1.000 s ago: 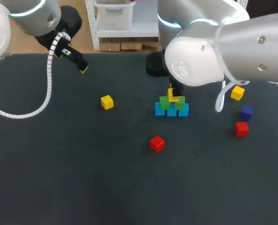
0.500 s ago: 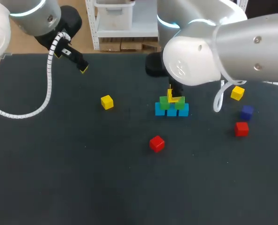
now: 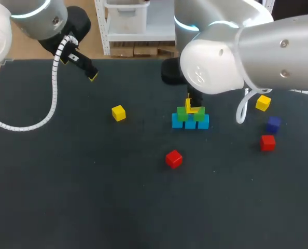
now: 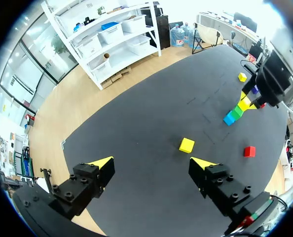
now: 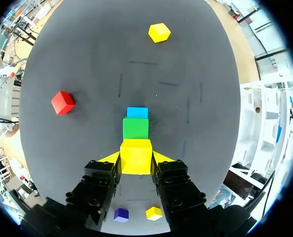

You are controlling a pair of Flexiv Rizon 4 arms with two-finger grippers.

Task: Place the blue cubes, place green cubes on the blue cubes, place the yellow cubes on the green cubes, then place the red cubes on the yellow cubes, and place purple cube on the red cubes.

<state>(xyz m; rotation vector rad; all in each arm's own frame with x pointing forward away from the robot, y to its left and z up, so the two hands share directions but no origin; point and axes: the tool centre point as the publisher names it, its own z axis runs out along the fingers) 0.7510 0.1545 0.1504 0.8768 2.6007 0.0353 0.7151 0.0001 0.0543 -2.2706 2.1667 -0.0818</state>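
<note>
Nearest on the table lies the near red cube, alone. Beyond it, to the right, sit the right red cube, then the purple cube, then the right yellow cube, near each other but apart. Off to the left, the left yellow cube lies by itself.

In the middle stands the pile: three blue cubes in a row, slightly apart, with two green cubes on top. The right gripper is clamped on the held yellow cube, a finger on each side, over the green cubes. Whether the cube rests on them I cannot tell. Farthest off, by the table's far edge, the left gripper hangs with its fingers spread wide and nothing between them.

Only the head view shows the count of blue and green cubes, but there the right arm hides most of its gripper. The right wrist view shows the grasp plainly, sees the pile end-on as one green and one blue ahead of the held cube, and catches the purple and right yellow cubes under the gripper. The left wrist view shows the pile far ahead, and the left yellow and near red cubes closer.

Since a second ago the right arm's elbow has shifted slightly leftward. The cubes and the left arm are as before.
</note>
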